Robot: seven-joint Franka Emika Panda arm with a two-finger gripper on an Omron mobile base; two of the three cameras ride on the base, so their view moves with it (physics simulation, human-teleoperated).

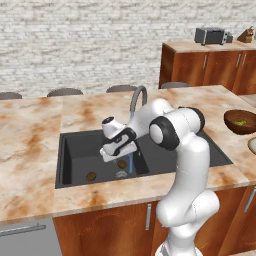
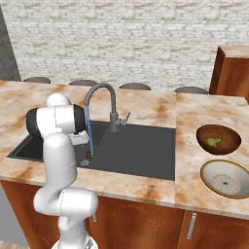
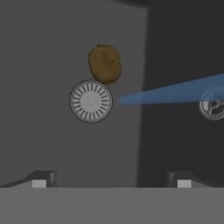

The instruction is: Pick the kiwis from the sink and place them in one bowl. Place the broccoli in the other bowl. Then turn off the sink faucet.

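Two brown kiwis lie in the dark sink: one kiwi just beyond the round drain, the other kiwi to its left. My gripper hangs open and empty over the basin. In the hand view my gripper looks down at a kiwi touching the drain. The sink faucet runs a blue stream. The broccoli sits in the dark brown bowl. The cream bowl beside it holds nothing.
Both bowls stand on the marble counter right of the sink, the cream bowl nearest the front edge. The faucet arches over the basin close behind my hand. Wooden cabinets with a toaster stand far right.
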